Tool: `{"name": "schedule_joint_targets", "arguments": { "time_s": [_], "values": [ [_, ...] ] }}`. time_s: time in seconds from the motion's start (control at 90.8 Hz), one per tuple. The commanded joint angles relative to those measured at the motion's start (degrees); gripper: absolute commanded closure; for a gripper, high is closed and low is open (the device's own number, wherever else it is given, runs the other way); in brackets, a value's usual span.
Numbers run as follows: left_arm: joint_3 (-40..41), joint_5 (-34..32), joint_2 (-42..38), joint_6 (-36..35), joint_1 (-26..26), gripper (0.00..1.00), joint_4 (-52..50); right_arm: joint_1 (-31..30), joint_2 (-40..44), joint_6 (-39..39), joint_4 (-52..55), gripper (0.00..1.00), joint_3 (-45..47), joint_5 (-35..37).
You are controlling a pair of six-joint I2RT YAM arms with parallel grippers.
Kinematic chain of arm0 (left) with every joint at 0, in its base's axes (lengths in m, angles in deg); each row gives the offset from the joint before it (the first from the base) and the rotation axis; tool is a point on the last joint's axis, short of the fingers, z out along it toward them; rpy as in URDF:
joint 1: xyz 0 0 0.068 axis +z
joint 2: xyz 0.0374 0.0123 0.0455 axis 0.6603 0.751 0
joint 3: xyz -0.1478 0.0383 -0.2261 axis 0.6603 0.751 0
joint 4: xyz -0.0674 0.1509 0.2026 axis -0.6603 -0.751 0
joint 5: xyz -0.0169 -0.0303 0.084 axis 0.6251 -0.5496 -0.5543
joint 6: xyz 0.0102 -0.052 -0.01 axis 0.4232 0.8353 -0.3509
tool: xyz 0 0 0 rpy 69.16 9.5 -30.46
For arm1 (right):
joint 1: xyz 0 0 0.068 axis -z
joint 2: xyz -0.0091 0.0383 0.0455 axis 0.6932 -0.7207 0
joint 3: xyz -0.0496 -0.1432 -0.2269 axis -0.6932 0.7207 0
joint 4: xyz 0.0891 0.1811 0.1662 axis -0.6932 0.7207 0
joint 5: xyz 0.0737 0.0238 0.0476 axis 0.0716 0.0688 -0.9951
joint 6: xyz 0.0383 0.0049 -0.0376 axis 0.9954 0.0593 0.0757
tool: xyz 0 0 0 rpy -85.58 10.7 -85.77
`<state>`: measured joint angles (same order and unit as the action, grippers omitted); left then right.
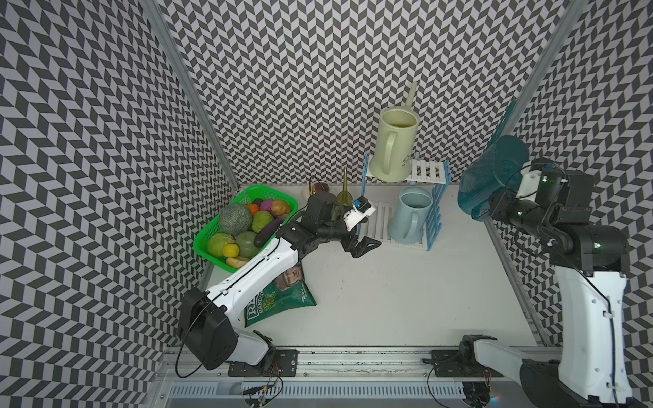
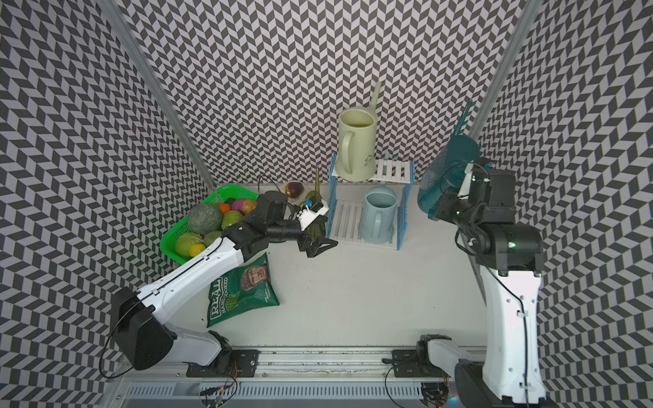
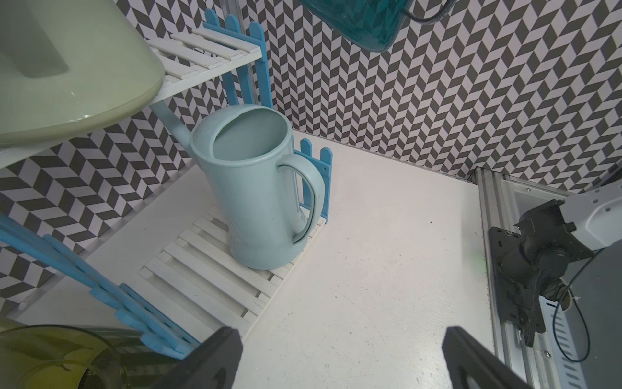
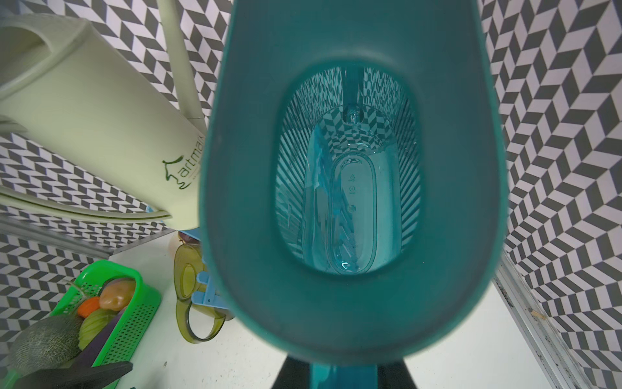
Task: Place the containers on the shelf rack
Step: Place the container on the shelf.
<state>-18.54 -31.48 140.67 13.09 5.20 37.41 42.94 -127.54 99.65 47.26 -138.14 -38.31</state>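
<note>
Right gripper [image 1: 489, 209]: was pinched shut on the handle of the dark teal can [image 1: 491, 176], which was held aloft, tilted, at 3 o'clock of the shelf rack [image 1: 429, 169].
Left gripper [image 1: 362, 245]: was spread, empty, at 8 o'clock.
Done: cream can [image 1: 394, 148] was shelved on top, pale blue can [image 1: 410, 215] below.
Left: the teal can, and the olive-green can [image 4: 185, 269] on the table at 9 o'clock.
Arms: right was raised, left stretched low.

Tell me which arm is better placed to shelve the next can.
Right. The right end effector grips the teal can aloft beside the shelf rack; the left end effector is open and empty.
</note>
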Motion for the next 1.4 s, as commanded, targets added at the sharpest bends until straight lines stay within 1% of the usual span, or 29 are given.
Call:
{"name": "schedule_joint_targets", "arguments": {
  "time_s": [0.0,0.198,0.341,0.529,0.903,1.091,1.388],
  "values": [
    [0.5,-0.8,-1.2,0.2,0.7,0.0,-0.8,-5.2,-2.2,0.1,-4.8,1.0,-6.1,3.7],
    [1.2,-1.4,-1.7,0.0,1.9,0.0,-1.0,-13.9,-9.7,1.4,-4.3,1.0,-12.4,10.7],
    [2.0,-1.6,-2.8,-0.4,3.3,0.0,-1.2,-16.8,-14.5,1.7,-4.1,0.99,-16.5,14.3],
    [2.7,-1.4,-3.6,-0.4,4.6,0.0,-1.4,-17.2,-18.2,1.7,-3.9,0.99,-18.9,17.4],
    [3.5,-0.9,-3.8,-0.3,5.4,0.0,-1.3,-17.2,-23.0,1.8,-5.8,0.99,-19.8,16.3],
    [3.9,-0.6,-3.9,-0.2,5.5,0.0,-1.1,-17.2,-25.0,1.8,-5.8,0.99,-21.3,16.8],
    [4.4,-0.4,-3.8,-0.1,5.7,0.0,-0.9,-17.2,-29.0,1.5,-5.2,0.93,-24.3,18.4]
  ]
}}
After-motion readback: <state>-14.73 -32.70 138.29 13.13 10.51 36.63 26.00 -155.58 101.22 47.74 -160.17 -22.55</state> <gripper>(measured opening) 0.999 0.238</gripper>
